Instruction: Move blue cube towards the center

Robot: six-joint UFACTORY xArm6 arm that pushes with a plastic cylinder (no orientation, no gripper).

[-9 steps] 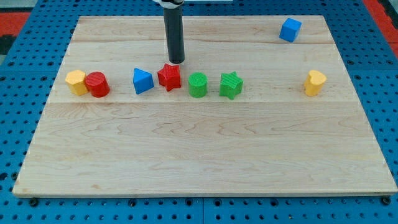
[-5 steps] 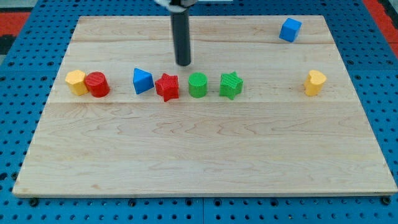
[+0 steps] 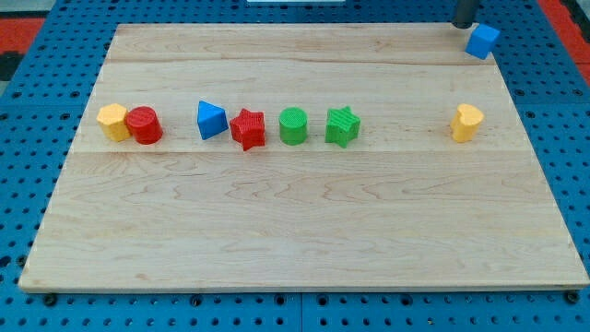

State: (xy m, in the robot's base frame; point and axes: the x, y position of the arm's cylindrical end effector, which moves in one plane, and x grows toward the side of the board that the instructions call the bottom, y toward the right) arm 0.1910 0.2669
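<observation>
Camera view: blue cube (image 3: 482, 41) at the bench's (image 3: 304, 231) top-right corner, my tip (image 3: 464, 25) just beside it to the view's left.
Likely light, stiff and prone to sliding; push a flat face. No fingers exist here, only a rod.

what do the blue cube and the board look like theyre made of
Blue cube: probably matte plastic; its faces are one flat, even blue. Its surface is too small to read here, though the red star shows fine ridges, hinting at printed layers. Board: pale wood, judging by its grain lines and plank seams.
</observation>
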